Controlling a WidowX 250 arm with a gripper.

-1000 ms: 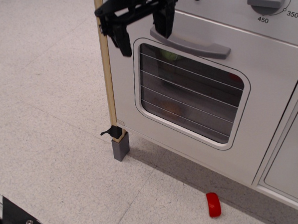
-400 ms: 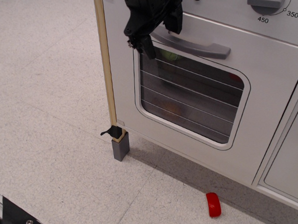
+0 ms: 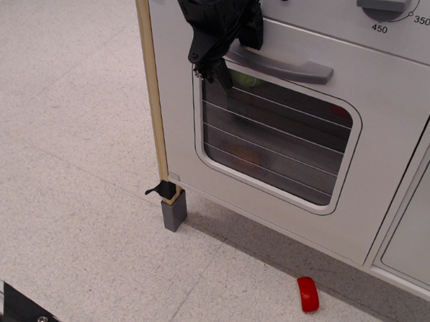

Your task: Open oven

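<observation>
Oven [image 3: 288, 136], right of frame, door shut: judged light, stiff plastic, hinged low, best taken by grey bar handle [image 3: 285, 64]; black gripper [image 3: 231, 52] is seen at handle's left end, jaw opening and grasp not discernible.

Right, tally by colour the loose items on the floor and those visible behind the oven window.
Red: 2, the small red plastic piece on the floor and a dim red shape behind the window
Green: 1, round item
Orange: 1, faint round item
Total: 4
</observation>
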